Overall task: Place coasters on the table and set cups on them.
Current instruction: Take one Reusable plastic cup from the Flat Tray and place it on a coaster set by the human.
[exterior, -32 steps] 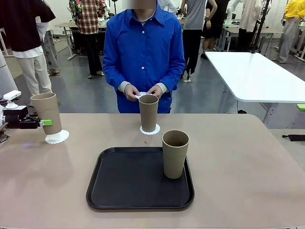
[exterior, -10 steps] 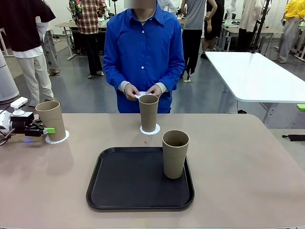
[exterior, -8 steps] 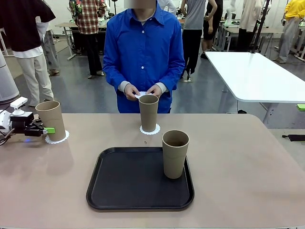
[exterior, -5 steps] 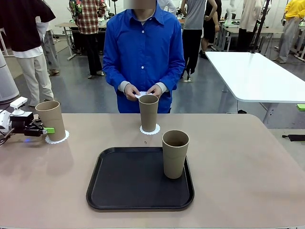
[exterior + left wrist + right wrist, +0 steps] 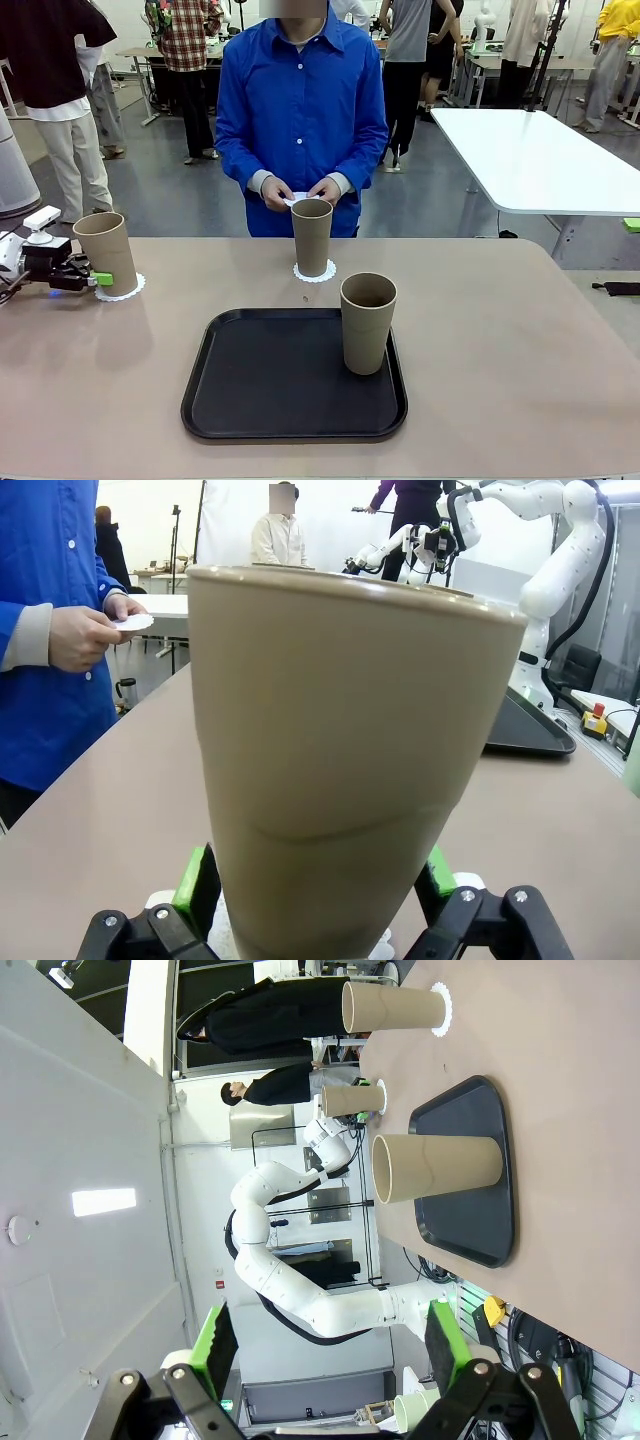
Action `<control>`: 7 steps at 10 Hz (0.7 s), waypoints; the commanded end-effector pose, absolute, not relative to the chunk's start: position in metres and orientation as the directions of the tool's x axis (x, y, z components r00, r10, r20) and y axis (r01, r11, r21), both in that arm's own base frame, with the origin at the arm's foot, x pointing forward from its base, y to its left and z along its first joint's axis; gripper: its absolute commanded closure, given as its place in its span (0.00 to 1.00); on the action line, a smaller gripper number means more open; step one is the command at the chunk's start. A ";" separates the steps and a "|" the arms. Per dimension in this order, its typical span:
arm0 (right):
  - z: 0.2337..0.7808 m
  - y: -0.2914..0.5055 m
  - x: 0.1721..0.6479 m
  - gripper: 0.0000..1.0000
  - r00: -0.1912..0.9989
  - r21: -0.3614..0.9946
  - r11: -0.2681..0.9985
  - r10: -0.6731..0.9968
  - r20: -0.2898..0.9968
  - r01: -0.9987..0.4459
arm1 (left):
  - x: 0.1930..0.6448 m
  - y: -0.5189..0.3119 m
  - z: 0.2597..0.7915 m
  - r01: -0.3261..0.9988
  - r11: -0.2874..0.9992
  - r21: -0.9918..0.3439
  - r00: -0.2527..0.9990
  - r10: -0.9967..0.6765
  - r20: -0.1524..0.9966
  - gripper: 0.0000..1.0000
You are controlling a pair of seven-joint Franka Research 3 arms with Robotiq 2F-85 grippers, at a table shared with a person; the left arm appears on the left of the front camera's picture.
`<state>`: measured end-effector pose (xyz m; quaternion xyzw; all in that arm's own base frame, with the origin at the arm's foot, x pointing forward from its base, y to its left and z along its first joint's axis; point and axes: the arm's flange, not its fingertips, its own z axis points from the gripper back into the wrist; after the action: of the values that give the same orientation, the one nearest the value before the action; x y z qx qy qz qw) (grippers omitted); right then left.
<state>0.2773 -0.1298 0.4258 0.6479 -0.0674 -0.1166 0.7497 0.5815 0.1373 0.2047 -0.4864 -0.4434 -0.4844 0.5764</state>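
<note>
The left claw [image 5: 315,875] is around the base of a tall tan paper cup [image 5: 106,252], though the close view leaves contact uncertain. The cup stands upright on a white lacy round paper doily [image 5: 125,291] at the left edge of the beige table [image 5: 500,350]. The right claw [image 5: 328,1345] stands open and empty.
</note>
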 end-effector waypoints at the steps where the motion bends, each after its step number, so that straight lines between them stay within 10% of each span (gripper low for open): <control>1: 0.428 -0.129 0.277 0.00 0.964 0.988 0.128 -0.263 -0.044 0.080 | 0.586 0.142 0.208 0.989 0.028 -0.146 0.149 -0.129 0.980 0.00; 7: 0.428 -0.129 0.277 0.00 0.964 0.988 0.128 -0.263 -0.044 0.080 | 0.587 0.148 0.213 0.990 0.025 -0.137 0.139 -0.135 0.981 0.00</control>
<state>0.2773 -0.1298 0.4258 0.6479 -0.0674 -0.1166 0.7497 0.5836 0.1433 0.2083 -0.4841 -0.4446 -0.4874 0.5748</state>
